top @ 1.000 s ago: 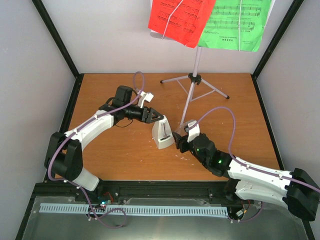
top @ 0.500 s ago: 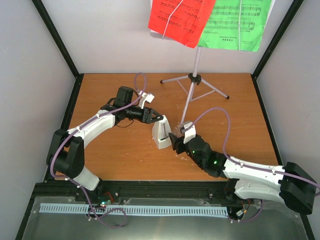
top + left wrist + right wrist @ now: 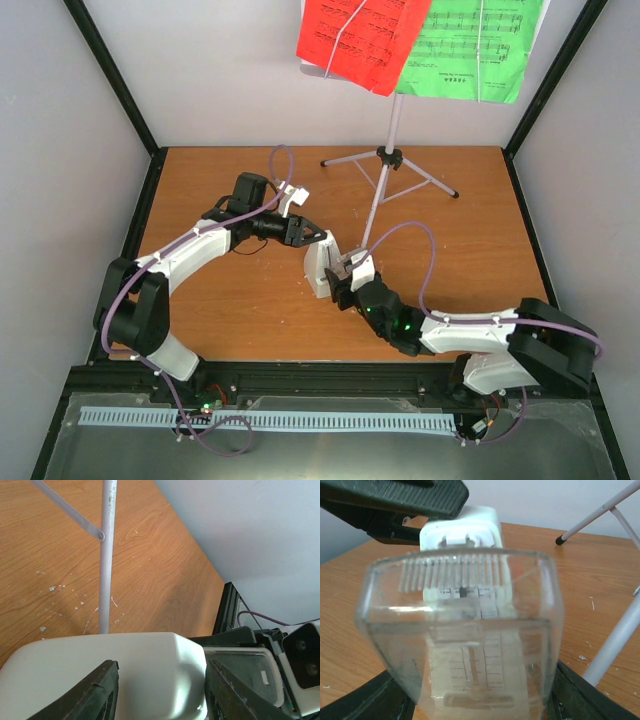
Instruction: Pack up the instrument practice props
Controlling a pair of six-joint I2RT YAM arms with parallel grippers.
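The small white pyramid metronome [image 3: 318,266] stands on the wooden table. My left gripper [image 3: 318,241] is closing on its upper part; in the left wrist view both dark fingers [image 3: 102,692] are at the white body [image 3: 100,670]. My right gripper [image 3: 346,284] is shut on a clear plastic metronome cover [image 3: 465,630] and holds it right against the metronome's scale face [image 3: 462,535]. The white music stand on its silver tripod [image 3: 392,130] stands behind, with the red page [image 3: 358,35] and the green page [image 3: 476,48] on it.
The tripod's legs [image 3: 420,175] spread over the back middle of the table; one leg [image 3: 106,555] passes just behind the metronome. Black frame posts [image 3: 120,90] and grey walls close in the table on three sides.
My right arm has moved left with the clear cover, from a gap beside the metronome to right against its face. My left gripper has stayed at the metronome.
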